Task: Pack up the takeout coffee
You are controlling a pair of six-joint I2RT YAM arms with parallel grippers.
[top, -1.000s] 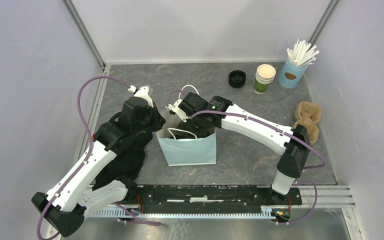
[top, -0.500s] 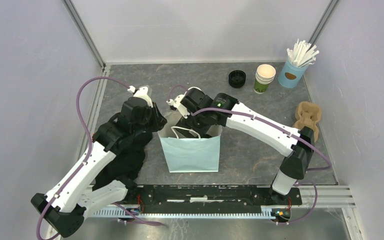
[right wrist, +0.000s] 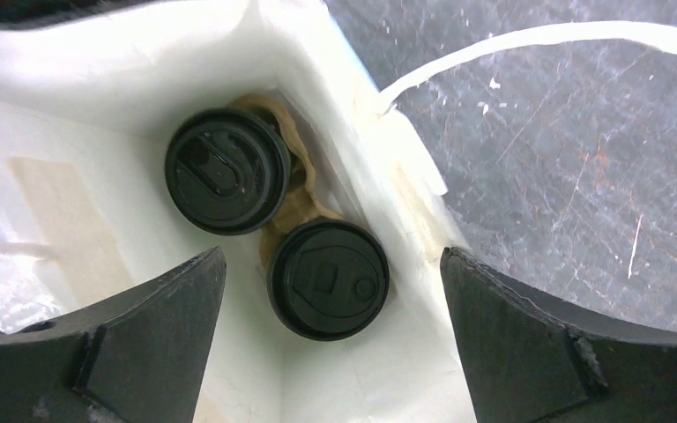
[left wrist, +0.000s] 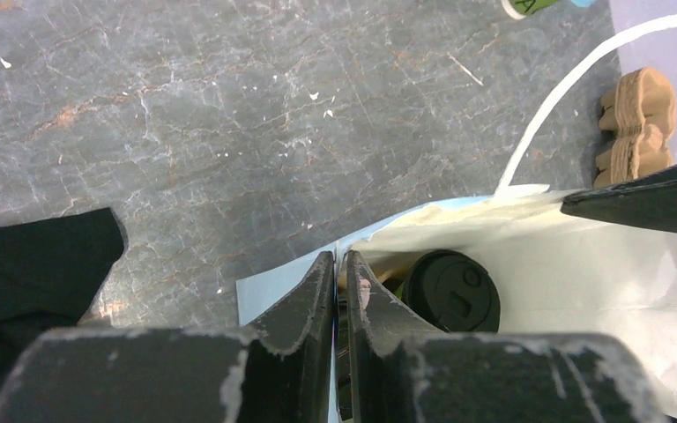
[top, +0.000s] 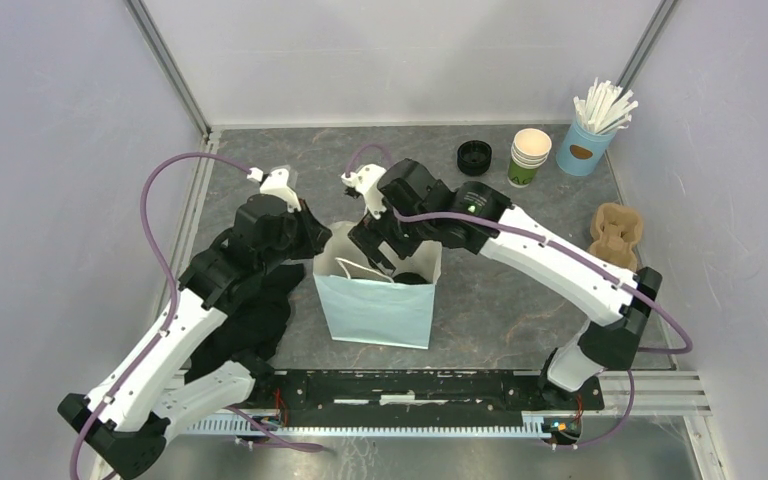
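Observation:
The takeout coffee, two black-lidded cups (right wrist: 227, 170) (right wrist: 329, 278), stands in a brown carrier (right wrist: 295, 207) at the bottom of a light blue paper bag (top: 375, 305). One lid (left wrist: 451, 291) also shows in the left wrist view. My left gripper (left wrist: 339, 256) is shut on the bag's left rim (left wrist: 264, 286), with the paper pinched between its jaws. My right gripper (right wrist: 332, 251) hangs open over the bag's mouth, jaws wide and holding nothing. In the top view my left gripper (top: 312, 240) is at the bag's left corner and my right gripper (top: 380, 248) is above its opening.
At the back right stand a stack of lidless cups (top: 530, 155), loose black lids (top: 474, 157) and a blue holder of white stirrers (top: 588, 145). A spare brown carrier (top: 617, 235) lies at the right edge. Black cloth (top: 260, 320) lies under my left arm.
My right gripper has risen out of the bag and opened wider, leaving the cups inside. The bag has shifted slightly. My left gripper still pinches the rim.

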